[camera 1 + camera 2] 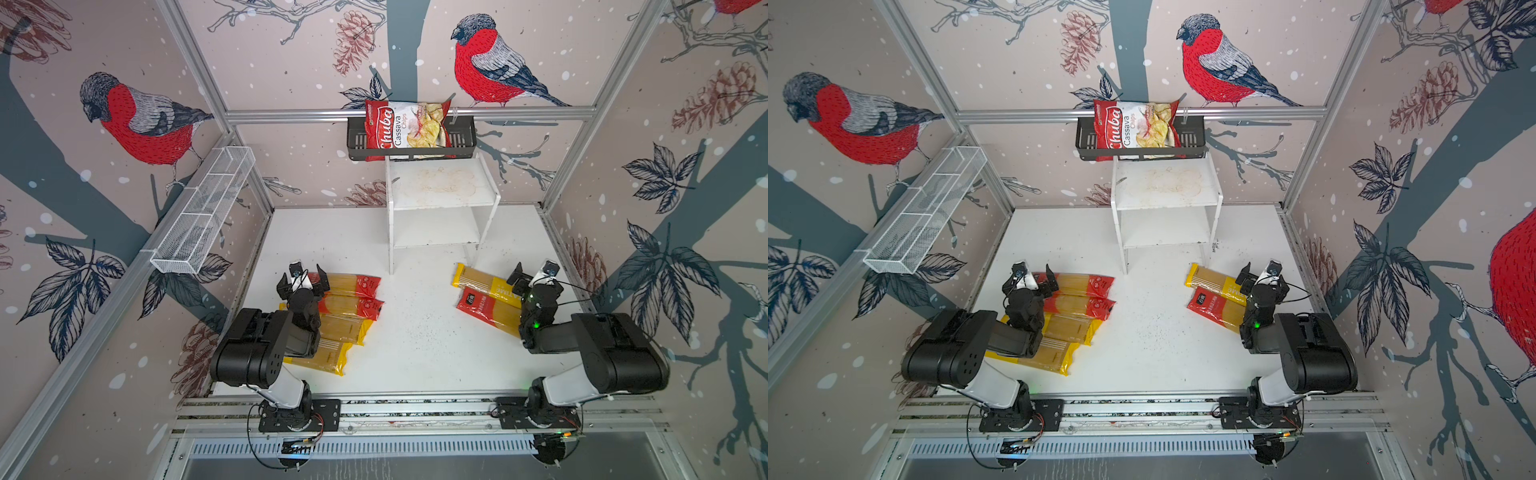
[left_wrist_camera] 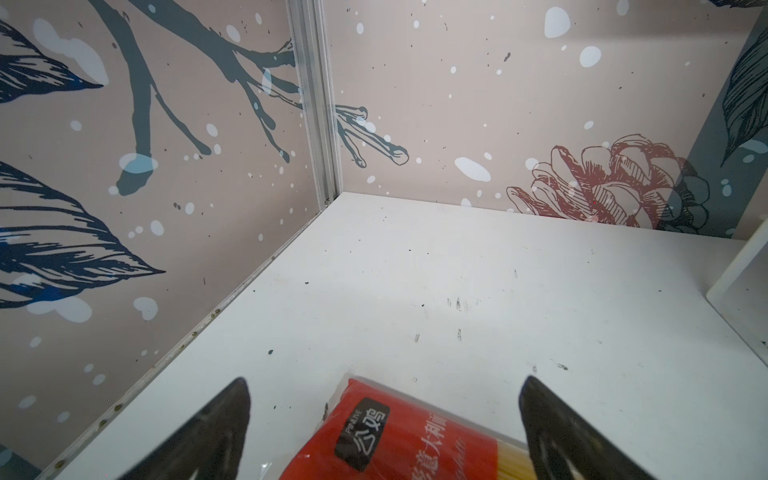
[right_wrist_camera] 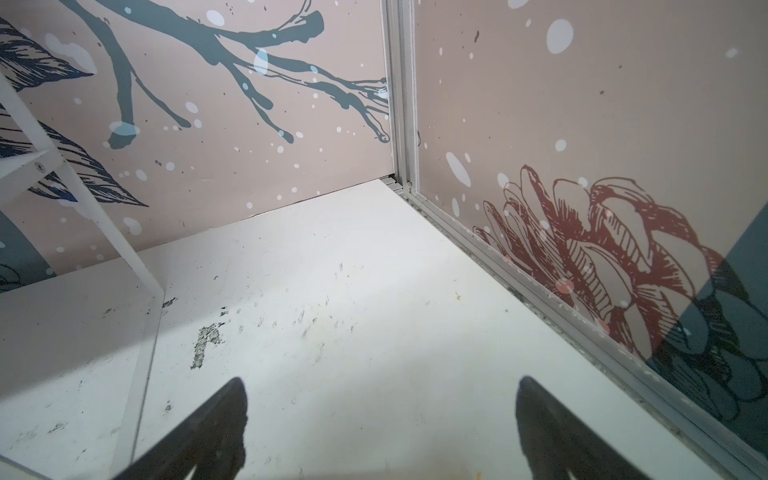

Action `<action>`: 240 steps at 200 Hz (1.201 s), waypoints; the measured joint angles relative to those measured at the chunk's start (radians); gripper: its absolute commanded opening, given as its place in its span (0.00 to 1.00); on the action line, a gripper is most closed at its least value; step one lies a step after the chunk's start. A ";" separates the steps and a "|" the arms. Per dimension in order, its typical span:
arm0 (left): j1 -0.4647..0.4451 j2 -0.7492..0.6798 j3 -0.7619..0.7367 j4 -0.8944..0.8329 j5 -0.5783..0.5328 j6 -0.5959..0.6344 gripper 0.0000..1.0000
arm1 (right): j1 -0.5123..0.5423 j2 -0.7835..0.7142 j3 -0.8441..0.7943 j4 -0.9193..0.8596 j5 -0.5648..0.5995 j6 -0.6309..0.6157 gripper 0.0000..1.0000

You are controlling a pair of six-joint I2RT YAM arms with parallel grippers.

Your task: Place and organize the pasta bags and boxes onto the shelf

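Red-ended pack (image 2: 415, 449) lies below our left tool (image 2: 384, 379), jaws apart; right tool (image 3: 381, 379) also apart, empty. Shelf (image 1: 405, 189) bare; we judge first pick: descend, clamp.

Covered ends, cropped pack
Cannot see the ends of four spaghetti packs (image 1: 349, 305) toward the table (image 1: 415, 332) left edge, under the left arm (image 1: 257, 345); cannot read the yellow pack (image 1: 482, 282) print in full behind the right arm (image 1: 540, 311); get only a cropped end of the red-ended pack (image 2: 399, 440) in the left wrist view.

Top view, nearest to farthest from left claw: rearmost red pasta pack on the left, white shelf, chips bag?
1. Red pasta pack: under the left claw, left side.
2. White shelf: back centre.
3. Chips bag: black basket above the shelf.
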 measured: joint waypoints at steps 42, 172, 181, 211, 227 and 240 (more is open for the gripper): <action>0.000 0.000 0.000 0.000 0.000 0.000 0.99 | -0.008 0.000 0.000 0.000 -0.003 0.000 1.00; -0.215 -0.495 0.089 -0.323 -0.266 0.070 0.99 | 0.166 -0.383 0.212 -0.561 0.203 0.120 1.00; -0.216 -0.547 0.136 -0.435 -0.272 0.026 0.99 | 0.166 -0.395 0.255 -0.626 0.146 0.179 1.00; -0.208 -0.641 0.264 -0.803 -0.256 -0.180 0.99 | 0.035 -0.341 0.364 -0.789 -0.208 0.376 0.87; -0.135 -0.680 0.304 -0.942 -0.144 -0.304 0.94 | 0.054 -0.285 0.420 -0.901 -0.347 0.423 0.84; -0.056 -0.699 0.314 -1.008 -0.023 -0.379 0.86 | 0.143 -0.279 0.440 -0.978 -0.367 0.425 0.84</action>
